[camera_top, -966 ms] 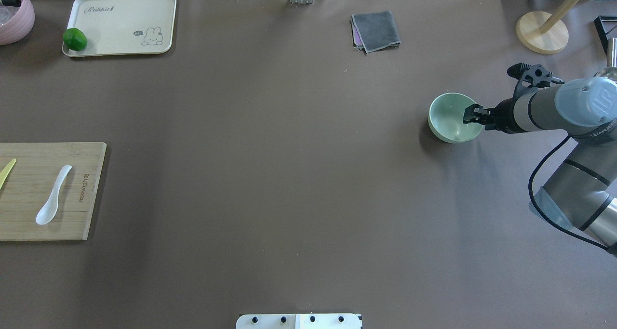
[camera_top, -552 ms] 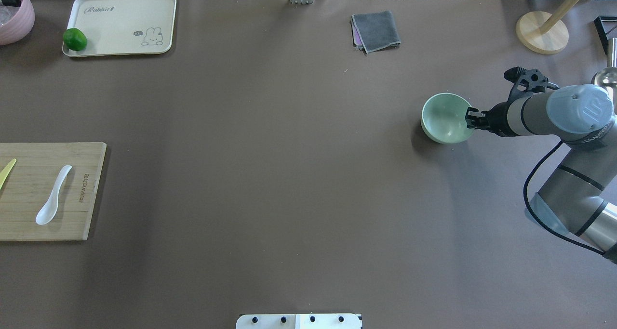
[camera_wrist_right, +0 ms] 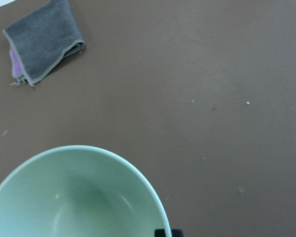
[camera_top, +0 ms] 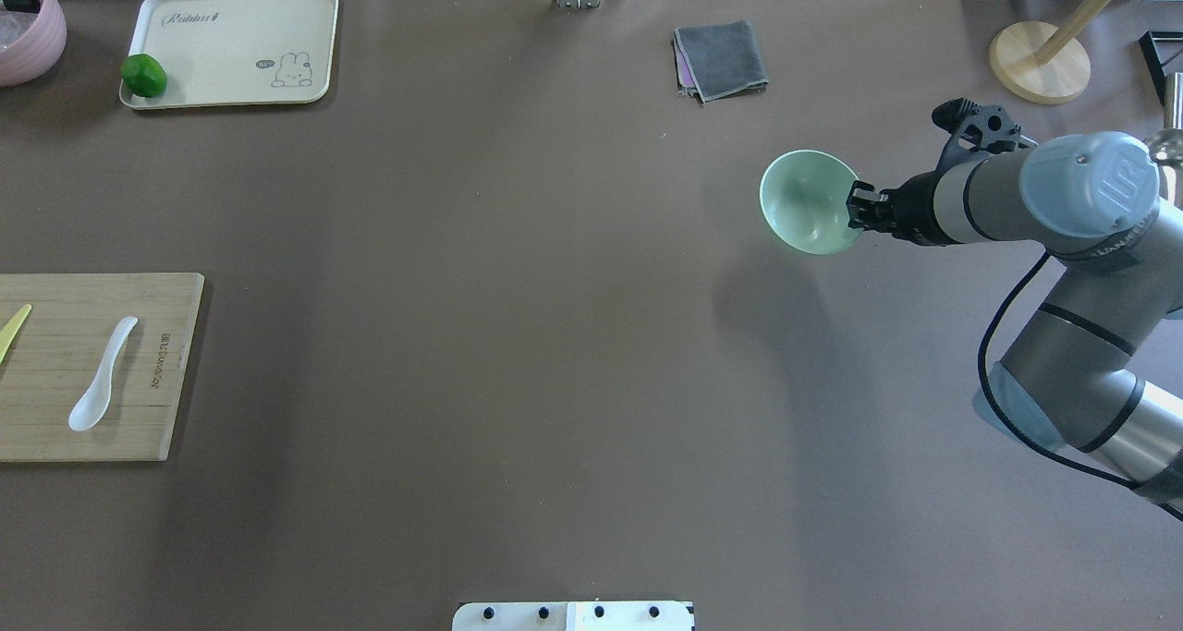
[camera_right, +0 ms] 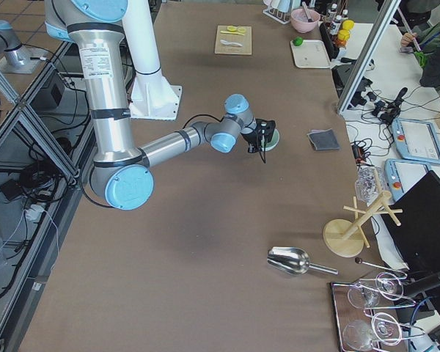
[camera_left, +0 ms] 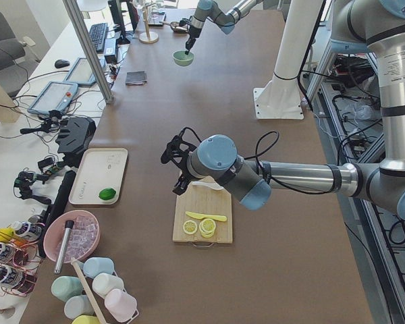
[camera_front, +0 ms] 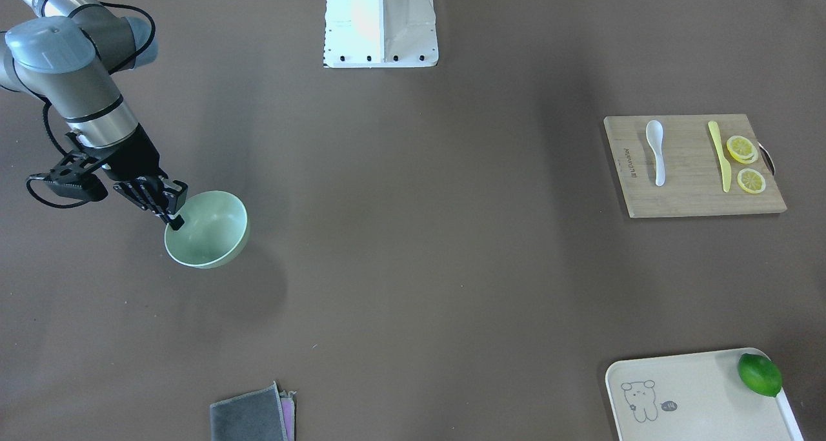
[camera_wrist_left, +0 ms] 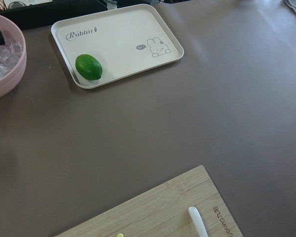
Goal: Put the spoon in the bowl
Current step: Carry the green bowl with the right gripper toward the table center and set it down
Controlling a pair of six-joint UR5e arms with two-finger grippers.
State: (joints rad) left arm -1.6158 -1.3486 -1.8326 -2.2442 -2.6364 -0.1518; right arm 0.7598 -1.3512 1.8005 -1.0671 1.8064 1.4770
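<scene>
White spoon [camera_top: 102, 375] lies on cutting board [camera_top: 55, 428], L side. L pincer [camera_left: 183, 183] hangs over board, grip can't tell. Farther out, R pincer [camera_top: 859, 208] clenched on bowl [camera_top: 804, 201] rim; bowl tilted, clear of worktop [camera_top: 518, 335].

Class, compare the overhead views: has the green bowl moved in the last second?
Yes. The bowl, held at its rim by the right gripper, has moved toward the view's left and slightly up, nearer the folded grey cloth.
</scene>
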